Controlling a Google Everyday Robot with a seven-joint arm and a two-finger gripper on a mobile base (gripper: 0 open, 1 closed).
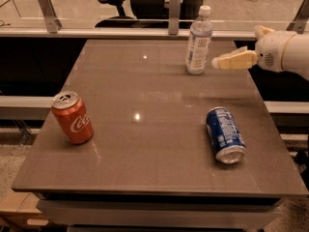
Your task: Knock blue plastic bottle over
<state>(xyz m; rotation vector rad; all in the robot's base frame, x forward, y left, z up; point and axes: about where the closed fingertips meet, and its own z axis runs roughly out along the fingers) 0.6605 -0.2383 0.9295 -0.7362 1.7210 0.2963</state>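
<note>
The blue plastic bottle [198, 41] stands upright at the far side of the grey table [145, 139], right of centre. It is clear, with a white cap and a pale label. My gripper [218, 62] comes in from the right on a white arm. Its cream fingers [234, 60] point left, level with the bottle's lower half, a short gap to its right. Nothing is held.
A red cola can [72, 117] stands upright near the table's left front. A blue-and-white soda can [224, 134] lies on its side at the right front. A railing with posts [174, 6] and an office chair [123, 4] stand behind the table.
</note>
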